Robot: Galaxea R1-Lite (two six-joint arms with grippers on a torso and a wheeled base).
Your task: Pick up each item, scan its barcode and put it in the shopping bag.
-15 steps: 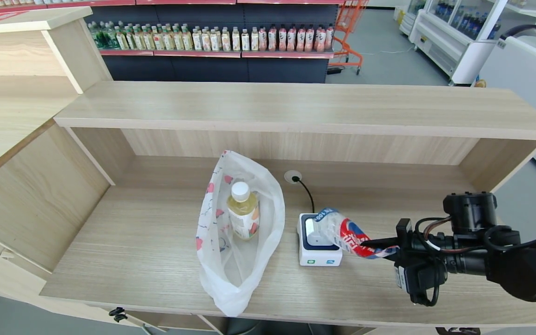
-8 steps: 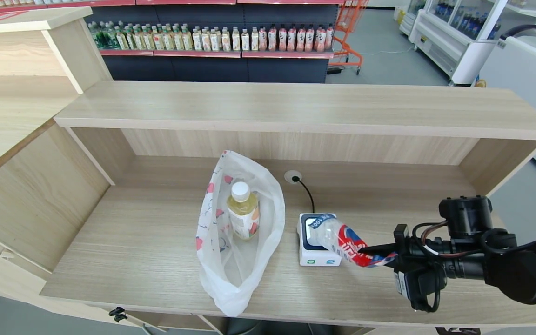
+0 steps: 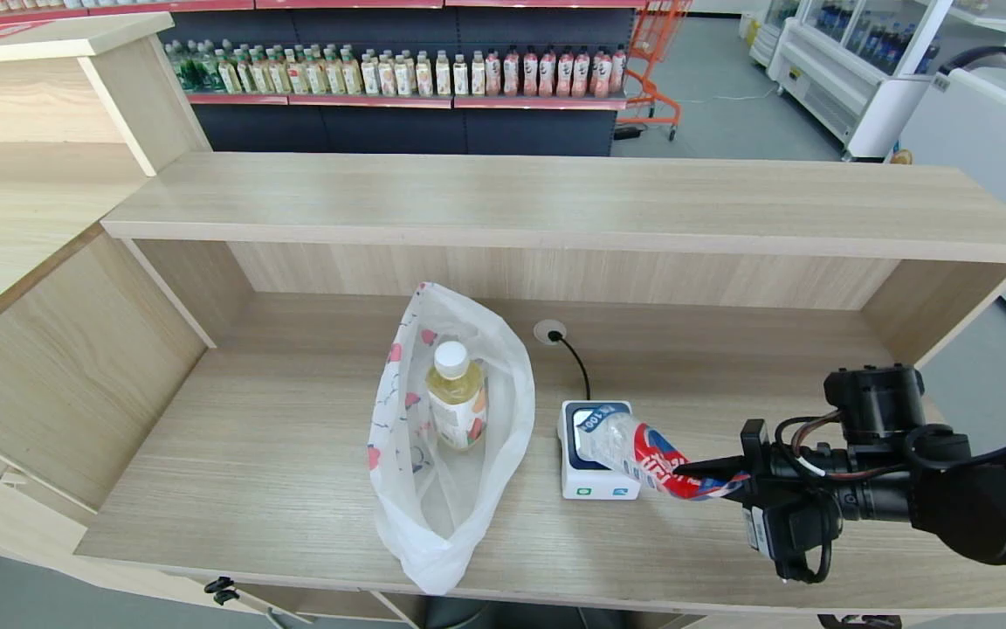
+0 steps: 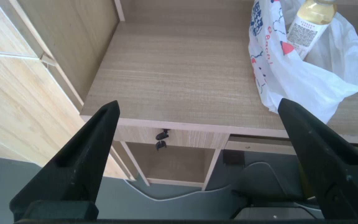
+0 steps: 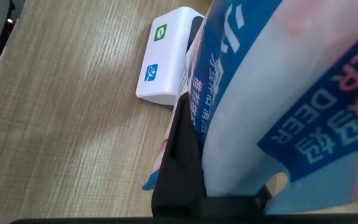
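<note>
- The right hand [image 3: 713, 467] is closed on one end of a packet [image 3: 634, 445], low over the right side of the tabletop [image 3: 250, 472]; the right wrist view has a dark finger [image 5: 182, 155] pressed against the packet's side [image 5: 278, 93].
- The packet's long axis runs nearly level from the hand out to the robot's left. Its red-and-white end is in the grip, and its clear middle and blue free end point at the shopping bag.
- The free end lies over the dark window of the white scanner [image 3: 599, 485], whose cable [image 3: 575, 358] leads to a hole at the back.
- Just left of the scanner the shopping bag [image 3: 389, 437] stands open with a white-capped bottle [image 3: 456, 397] upright inside.
- The left hand [image 4: 197, 106] is spread wide and holds nothing, out past the tabletop's front edge.
</note>
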